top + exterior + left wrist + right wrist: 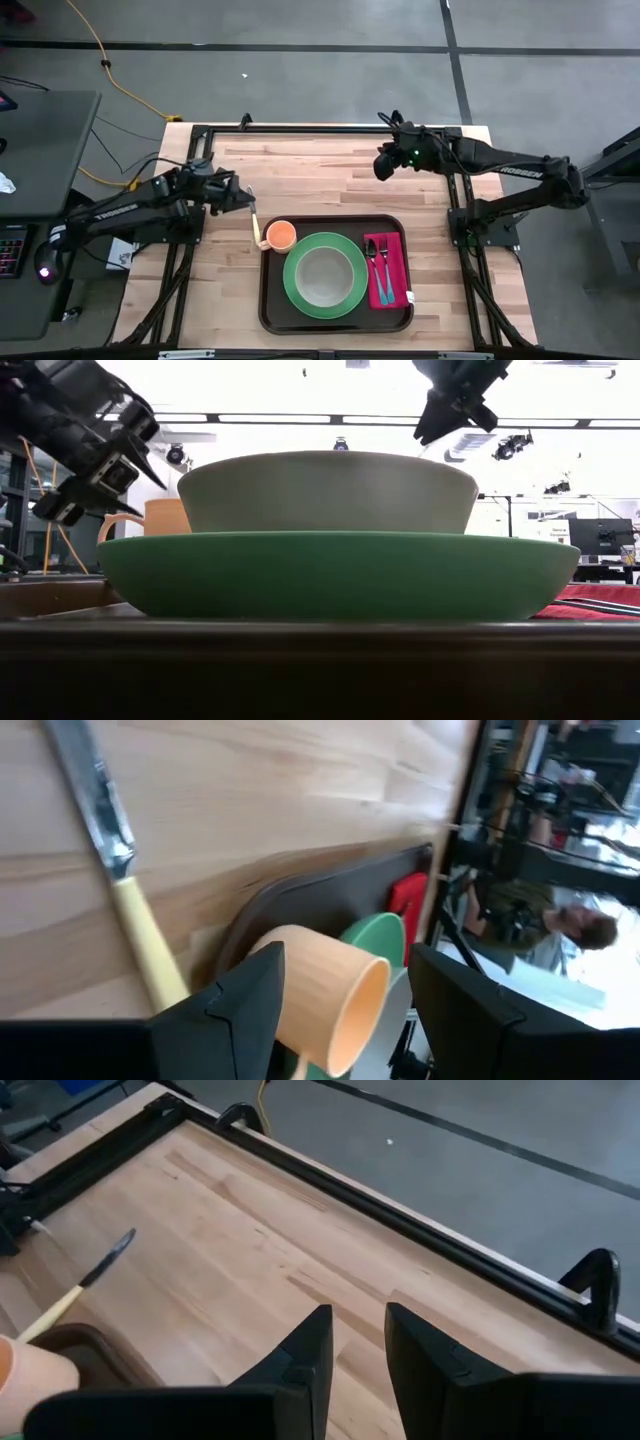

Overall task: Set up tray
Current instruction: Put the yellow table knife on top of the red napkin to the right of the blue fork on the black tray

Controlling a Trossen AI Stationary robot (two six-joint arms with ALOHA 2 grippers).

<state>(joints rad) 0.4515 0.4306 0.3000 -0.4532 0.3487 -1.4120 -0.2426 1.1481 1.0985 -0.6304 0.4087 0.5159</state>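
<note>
Wooden table (330, 180), tray (272, 305) holding green plate (296, 290), bowl (325, 275), orange cup (281, 235), napkin (390, 285)

The large dark brown rectangular plastic tray (268, 300) lies at the wooden table's (330, 175) near edge. On it a grey bowl (323, 274) sits in a green round plate (292, 283), an orange cup (281, 235) at the plate's left, and a spoon (372, 259) and fork (385, 268) on a magenta napkin (397, 252) at its right. A cream-handled knife (255, 222) lies on the table just left of the tray.

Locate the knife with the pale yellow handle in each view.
High view: knife on the table by the tray's left rim.
Low view: not visible.
Left wrist view: knife on wood, beside the orange cup.
Right wrist view: knife.
Shared landmark: the orange cup.
</note>
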